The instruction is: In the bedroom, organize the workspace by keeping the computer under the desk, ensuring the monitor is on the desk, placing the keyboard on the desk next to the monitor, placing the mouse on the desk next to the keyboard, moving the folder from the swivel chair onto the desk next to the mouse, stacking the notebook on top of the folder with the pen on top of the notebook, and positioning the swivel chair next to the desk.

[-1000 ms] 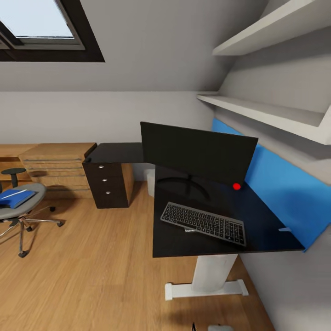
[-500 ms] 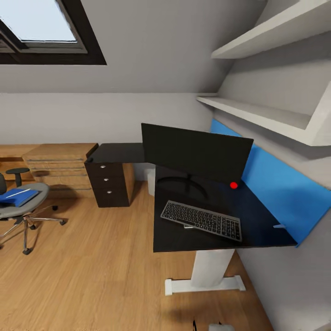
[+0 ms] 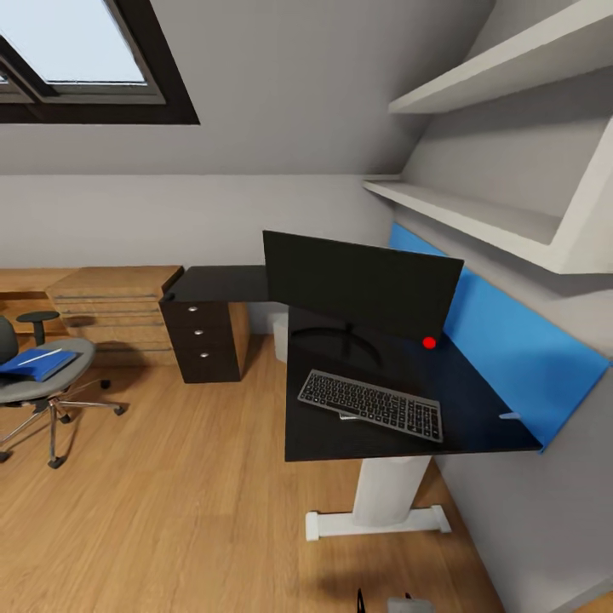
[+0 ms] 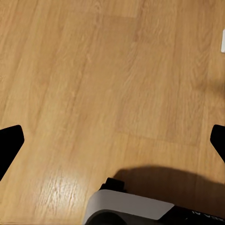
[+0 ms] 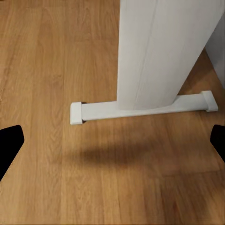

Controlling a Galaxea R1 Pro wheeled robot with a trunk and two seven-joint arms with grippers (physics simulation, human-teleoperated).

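I see the monitor standing on the glossy black tabletop, its screen dark and a small red light at its lower corner. The keyboard lies flat just in front of the monitor's stand, angled across the surface, with something small and pale poking out from under its near edge; I cannot tell what it is. A blue back panel runs behind the tabletop along the wall, and a single white leg holds it up from a flat foot on the wood floor.

Well apart from the tabletop, across the floor, I have the swivel chair with the blue folder lying on its seat and a thin white pen on top of the folder. Behind the chair are low light-wood cabinets, and a dark drawer unit sits under the far wing of the tabletop. White shelves hang above, and a skylight is set in the sloped ceiling.

My left end effector hangs released over bare floor, fingertips spread wide, holding nothing. My right end effector is likewise spread and unloaded, looking at the white leg and its foot.
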